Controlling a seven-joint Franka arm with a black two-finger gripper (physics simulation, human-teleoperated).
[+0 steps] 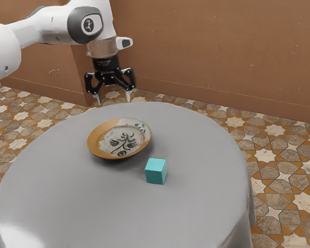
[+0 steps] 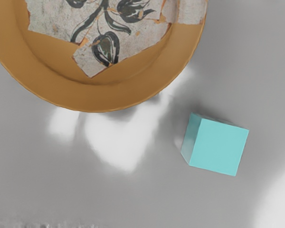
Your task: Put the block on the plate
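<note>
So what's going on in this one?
A Franka arm holds its black two-finger gripper open and empty, up in the air. Nothing is being handled. The turquoise block sits on the gray-covered round table, beside the orange-rimmed plate with the plant design and not on it, so the placing is not yet done.

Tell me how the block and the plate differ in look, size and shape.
The block is plain turquoise, while the plate is orange-brown with pale patches and a dark plant design. The block is a small cube with flat faces and square corners; the plate is round, low and much wider than the block. Both rest on the grey-covered table, apart from each other, and neither is held by the tool.
</note>
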